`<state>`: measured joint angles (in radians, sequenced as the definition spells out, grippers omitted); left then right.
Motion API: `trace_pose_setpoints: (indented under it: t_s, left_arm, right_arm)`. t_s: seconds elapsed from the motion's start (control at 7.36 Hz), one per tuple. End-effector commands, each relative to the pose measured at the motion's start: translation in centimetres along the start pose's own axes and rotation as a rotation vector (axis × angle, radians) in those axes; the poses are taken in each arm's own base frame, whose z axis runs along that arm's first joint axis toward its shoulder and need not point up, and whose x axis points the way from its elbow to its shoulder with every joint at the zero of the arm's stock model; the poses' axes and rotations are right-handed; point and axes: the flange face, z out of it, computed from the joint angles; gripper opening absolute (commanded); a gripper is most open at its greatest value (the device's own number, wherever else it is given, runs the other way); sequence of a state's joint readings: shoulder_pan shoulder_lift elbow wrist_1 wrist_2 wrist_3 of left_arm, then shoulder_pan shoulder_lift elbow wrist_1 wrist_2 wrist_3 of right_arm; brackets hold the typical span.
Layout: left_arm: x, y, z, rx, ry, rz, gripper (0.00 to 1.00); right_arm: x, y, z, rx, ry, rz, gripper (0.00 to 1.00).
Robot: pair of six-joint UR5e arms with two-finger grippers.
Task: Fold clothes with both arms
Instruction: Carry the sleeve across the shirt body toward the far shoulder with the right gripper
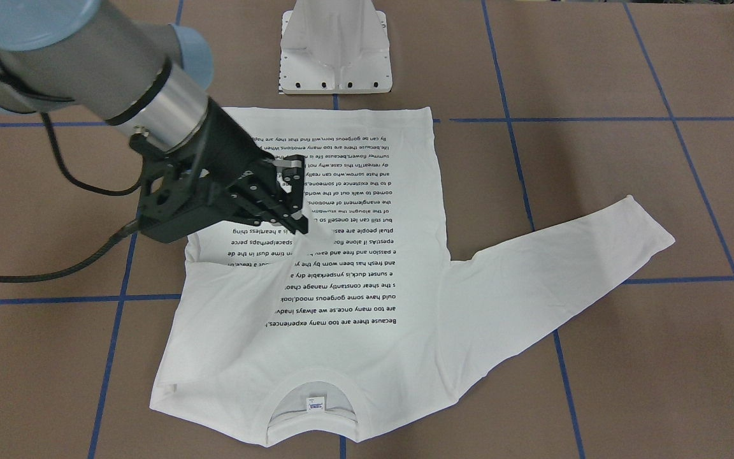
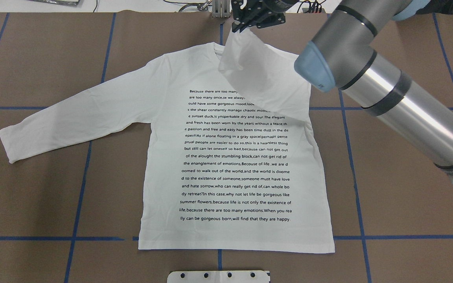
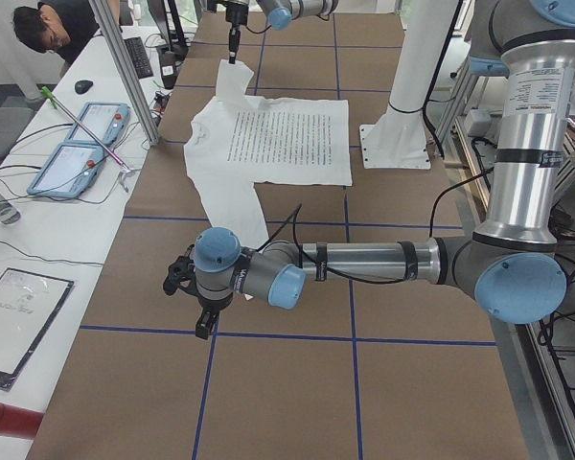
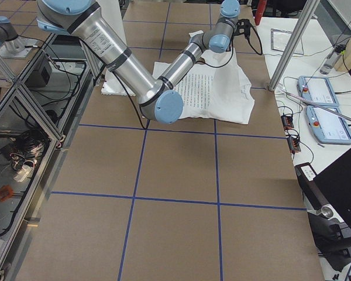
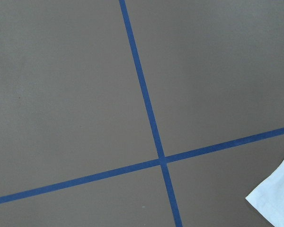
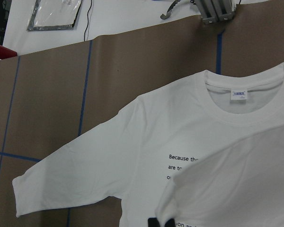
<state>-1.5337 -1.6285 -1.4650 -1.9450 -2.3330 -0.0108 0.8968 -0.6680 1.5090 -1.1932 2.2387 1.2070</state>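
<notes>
Gripping: black two-finger right gripper [image 1: 298, 201] clamped on the soft right sleeve [image 2: 258, 74] near its cuff.
Shirt: large white long-sleeved printed shirt [image 2: 163, 177] flat, text up, on brown blue-taped table [image 2: 387, 177].
Handling: light, limp, wrinkle-prone; best pinched at cuffs or hem.
Other arm: left gripper [image 3: 194, 292] near the left cuff [image 5: 274, 198]; open.

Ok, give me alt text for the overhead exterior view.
The right hand pinches one sleeve of a white shirt, lifted over its chest. The shirt lies flat, text up, on a brown table, other sleeve spread out.
</notes>
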Motion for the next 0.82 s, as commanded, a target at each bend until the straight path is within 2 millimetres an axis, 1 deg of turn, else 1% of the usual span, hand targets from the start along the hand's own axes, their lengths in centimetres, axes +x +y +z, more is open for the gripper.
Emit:
trace_pose_setpoints:
  t_s: [0.0,0.14,0.27,0.41,0.54,0.68]
  left_arm:
    - [0.0,0.0,0.0,0.0,0.0,-0.002,1.0]
    - [0.0,-0.1,0.1,-0.001,0.001,-0.003,1.0]
    - [0.0,0.0,0.1,-0.001,0.001,-0.006,1.0]
    - [-0.2,0.1,0.3,-0.006,0.001,-0.008,1.0]
    - [-0.2,0.1,0.3,-0.006,0.001,-0.008,1.0]
    - [-0.3,0.2,0.4,-0.008,0.0,-0.011,1.0]
  right_arm:
    - [-1.7,2.3,8.9,-0.008,0.087,0.005,0.0]
    - [-1.4,2.6,12.7,-0.024,0.138,0.017,0.0]
    - [-1.6,2.5,15.7,-0.031,0.183,0.026,0.0]
    - [-2.5,2.3,18.4,-0.029,0.227,0.032,0.0]
    - [-3.5,2.0,20.6,-0.044,0.258,-0.001,0.0]
    - [-5.2,2.1,21.6,-0.059,0.265,-0.016,0.0]
